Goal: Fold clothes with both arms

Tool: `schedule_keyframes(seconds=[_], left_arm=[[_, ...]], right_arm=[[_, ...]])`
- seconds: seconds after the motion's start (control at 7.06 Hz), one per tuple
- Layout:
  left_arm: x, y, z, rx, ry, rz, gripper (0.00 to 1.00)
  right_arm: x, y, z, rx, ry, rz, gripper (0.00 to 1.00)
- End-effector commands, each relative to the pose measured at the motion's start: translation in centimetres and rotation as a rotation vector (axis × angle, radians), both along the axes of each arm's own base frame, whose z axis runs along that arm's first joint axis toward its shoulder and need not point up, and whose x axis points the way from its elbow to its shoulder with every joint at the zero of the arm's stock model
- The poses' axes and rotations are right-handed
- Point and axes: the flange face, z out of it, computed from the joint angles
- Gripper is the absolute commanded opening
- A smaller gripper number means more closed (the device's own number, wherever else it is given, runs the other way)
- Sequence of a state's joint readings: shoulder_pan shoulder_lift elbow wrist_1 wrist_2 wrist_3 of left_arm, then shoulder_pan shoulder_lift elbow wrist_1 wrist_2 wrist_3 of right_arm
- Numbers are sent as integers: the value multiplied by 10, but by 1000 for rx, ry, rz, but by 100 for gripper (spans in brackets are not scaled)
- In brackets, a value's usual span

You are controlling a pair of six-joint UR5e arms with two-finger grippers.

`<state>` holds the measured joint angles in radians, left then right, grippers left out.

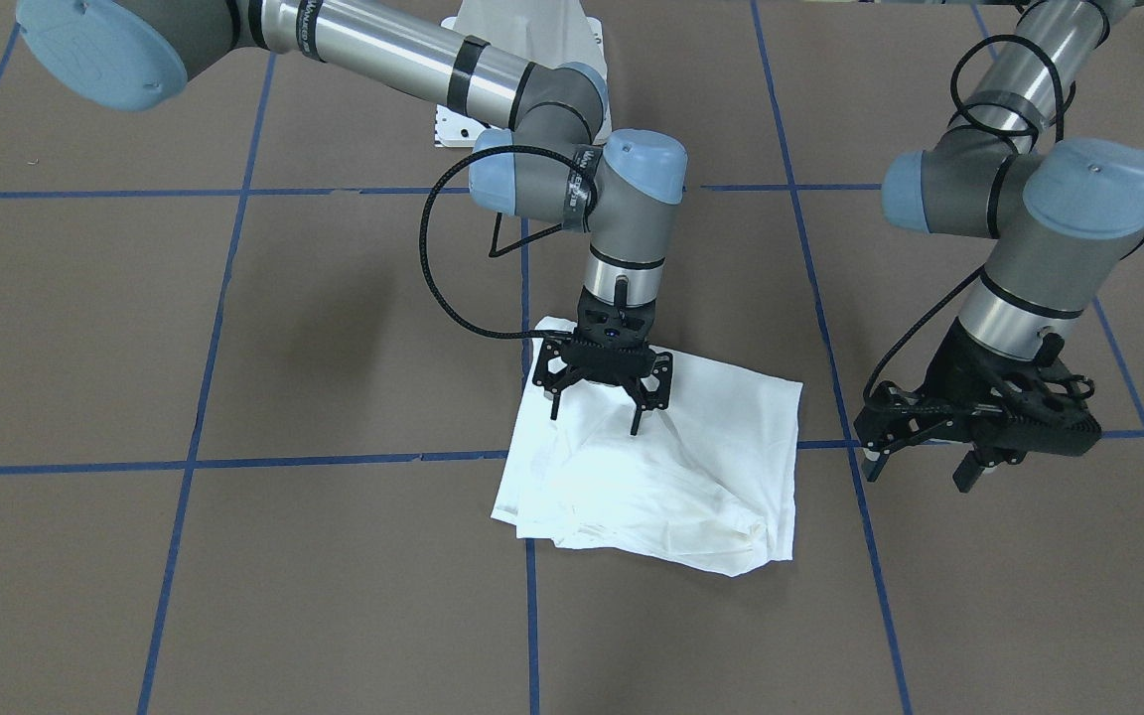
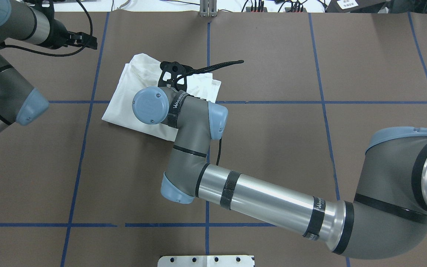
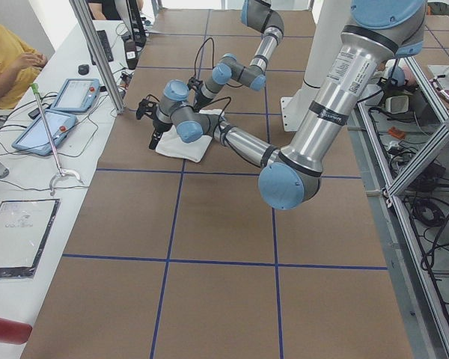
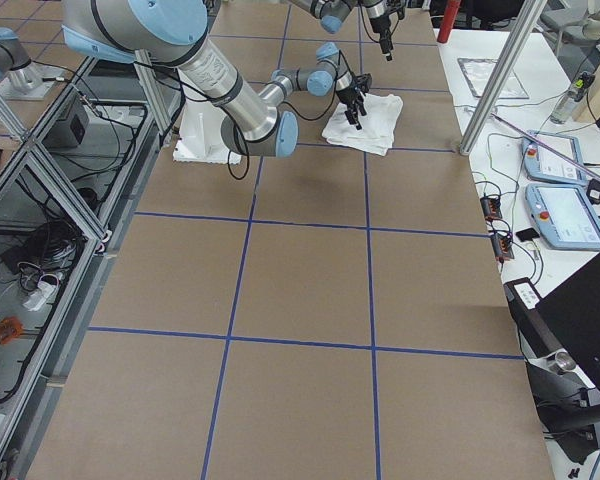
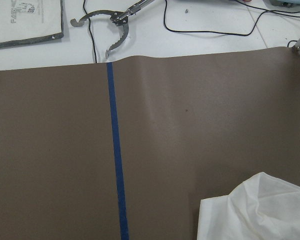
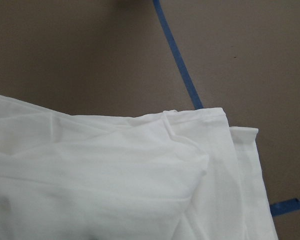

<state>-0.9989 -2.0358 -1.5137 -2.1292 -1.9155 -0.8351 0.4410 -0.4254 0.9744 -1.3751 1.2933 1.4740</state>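
Exterior front-facing: right jaws spread over clothes (image 1: 721, 447).

White T-shirt (image 1: 691, 467): folded into a rumpled, roughly square multi-layer stack. It lies flat on the counter (image 1: 234, 596), nearer the operator-side edge than the robot-side edge. Over it hangs the right tool (image 1: 595, 419), tilted, fingers spread, tips at or just above the cloth. Beside the shirt and off it is the left tool (image 1: 918, 467), tilted, fingers apart, empty.

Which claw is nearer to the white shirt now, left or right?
Right. The right claw is directly over the shirt; the left claw hangs apart, beside it.
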Motion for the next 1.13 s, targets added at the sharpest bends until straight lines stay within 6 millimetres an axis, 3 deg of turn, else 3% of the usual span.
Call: schedule_keyframes(seconds=[0.0,0.28,0.42,0.57,0.85,0.99], left_arm=[[-1,0,1,-2,-1,-3,100],[-1,0,1,-6,3,-5,100],[-1,0,2,-9,3,-8,100],[-1,0,1,-9,4,-8,100],[-2,1,1,-8,5,-8,100],[-2,1,-1,-5,7,-8,100]], right_arm=[[1,-23,32,39,121,-13,100],[31,-65,34,49,118,18,95],[31,-65,21,68,23,24,76],[29,-63,19,16,-59,81,65],[21,-53,17,-32,-117,131,55],[14,-45,21,-41,-119,128,55]])
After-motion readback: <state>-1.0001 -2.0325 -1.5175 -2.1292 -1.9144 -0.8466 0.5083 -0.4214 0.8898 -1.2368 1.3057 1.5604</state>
